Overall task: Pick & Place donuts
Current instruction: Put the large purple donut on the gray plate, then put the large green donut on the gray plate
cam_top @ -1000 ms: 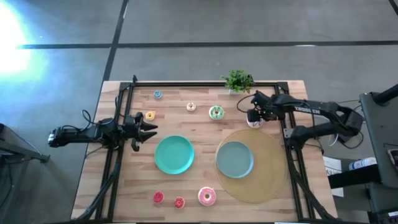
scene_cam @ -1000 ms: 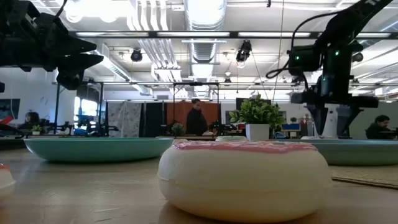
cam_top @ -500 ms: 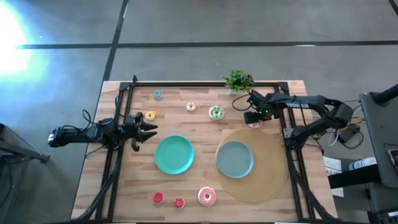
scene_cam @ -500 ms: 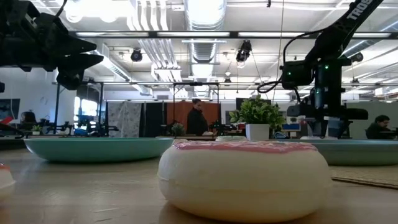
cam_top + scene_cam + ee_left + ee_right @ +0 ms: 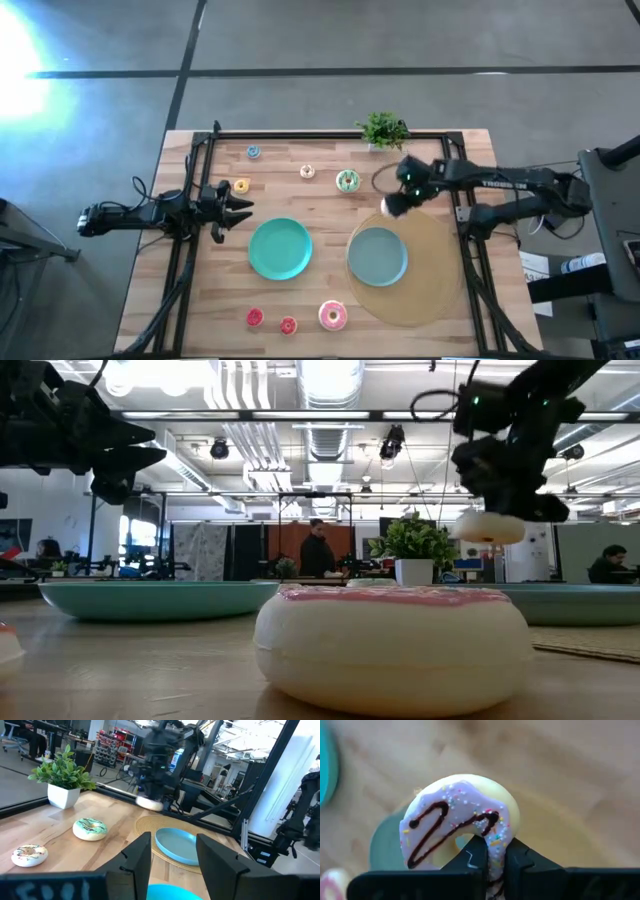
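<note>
My right gripper (image 5: 399, 196) is shut on a cream donut with lilac frosting and a dark squiggle (image 5: 455, 815), held in the air by the far edge of the round woven mat (image 5: 440, 275). In the low view this donut (image 5: 487, 526) hangs under the gripper. At the table's left my left gripper (image 5: 246, 207) stands open with nothing between its fingers. On the table lie a green donut (image 5: 347, 180), a small cream one (image 5: 307, 172), a blue one (image 5: 253, 152), a yellow one (image 5: 241, 186), two red ones (image 5: 254, 317) and a pink one (image 5: 332, 316). My right gripper pinches one side of the donut's ring (image 5: 495, 845) between its two fingers: one finger (image 5: 472, 860) reaches into the hole, the other (image 5: 520, 862) lies on the outer rim. The fingers come from above. The donut hangs below them, clear of the table.
A teal plate (image 5: 280, 268) lies in the middle of the table, and a second plate (image 5: 377, 275) lies on the mat. A small potted plant (image 5: 383, 130) stands at the far edge. Black frame rails run along both sides of the table.
My right gripper has dipped onto the lilac donut at the far right, taken hold of it and lifted it clear of the table. It has carried it a little toward the table's left and near edges, to the mat.
</note>
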Motion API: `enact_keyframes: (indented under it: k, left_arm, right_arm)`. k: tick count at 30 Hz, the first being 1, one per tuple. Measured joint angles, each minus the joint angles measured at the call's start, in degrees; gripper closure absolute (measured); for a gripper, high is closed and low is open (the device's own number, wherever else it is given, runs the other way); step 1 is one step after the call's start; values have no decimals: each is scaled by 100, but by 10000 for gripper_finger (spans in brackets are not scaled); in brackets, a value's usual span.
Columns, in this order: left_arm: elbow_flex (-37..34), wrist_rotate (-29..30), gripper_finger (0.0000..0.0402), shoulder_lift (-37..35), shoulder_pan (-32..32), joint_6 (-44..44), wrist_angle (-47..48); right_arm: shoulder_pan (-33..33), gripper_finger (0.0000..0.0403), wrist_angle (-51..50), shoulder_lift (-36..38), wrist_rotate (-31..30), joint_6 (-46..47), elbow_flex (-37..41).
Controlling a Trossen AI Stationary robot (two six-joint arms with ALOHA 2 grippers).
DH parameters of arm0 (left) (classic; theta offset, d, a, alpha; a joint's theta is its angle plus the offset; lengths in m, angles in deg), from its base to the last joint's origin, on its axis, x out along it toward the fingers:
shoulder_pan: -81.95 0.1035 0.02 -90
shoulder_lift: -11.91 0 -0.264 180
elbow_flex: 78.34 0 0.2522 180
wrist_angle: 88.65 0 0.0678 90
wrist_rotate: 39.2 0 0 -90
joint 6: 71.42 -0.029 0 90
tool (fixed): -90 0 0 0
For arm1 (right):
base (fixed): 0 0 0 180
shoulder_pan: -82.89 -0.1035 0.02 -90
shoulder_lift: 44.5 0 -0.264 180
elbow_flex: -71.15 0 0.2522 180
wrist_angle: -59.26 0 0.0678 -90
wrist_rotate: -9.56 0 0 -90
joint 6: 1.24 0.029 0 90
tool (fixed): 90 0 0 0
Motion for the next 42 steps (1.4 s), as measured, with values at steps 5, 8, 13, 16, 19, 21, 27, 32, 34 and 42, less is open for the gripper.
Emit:
enact_keyframes:
  k: [5, 8, 13, 16, 19, 21, 27, 32, 34, 42]
  left_arm:
    - [0, 0, 271, 0, 0, -1, -2]
    - [-1, -1, 271, 0, 2, -1, -2]
    - [0, 0, 271, 1, 0, 0, -1]
    - [0, 0, 271, 1, 2, -2, -2]
    - [1, -2, 271, 1, 2, -1, -2]
    - [-1, 0, 271, 8, 0, -1, -2]
    - [0, 0, 271, 29, 2, 0, -2]
    - [2, 0, 271, 29, 0, 0, -2]
    - [2, -2, 271, 29, 0, -2, -2]
    - [0, -1, 271, 31, 1, -2, -2]
  right_arm:
    - [-1451, 384, 339, -317, -254, 736, -4]
    - [-2067, 384, 464, -642, -871, 1151, -81]
    - [-2474, 385, 466, -1204, -1001, 1236, -319]
    - [-2525, 383, 458, -1528, -1009, 1211, -444]
    - [-2528, 360, 440, -1781, -1016, 1183, -557]
    - [-2528, 334, 446, -1907, -999, 1100, -650]
    - [-2528, 241, 214, -2123, -1153, 835, -1031]
    - [-2526, 183, -473, -2179, -1321, 318, -1408]
    - [-2528, 169, -697, -2121, -1528, 111, -1556]
    - [-1328, 159, -453, -1956, -1991, 101, -2088]
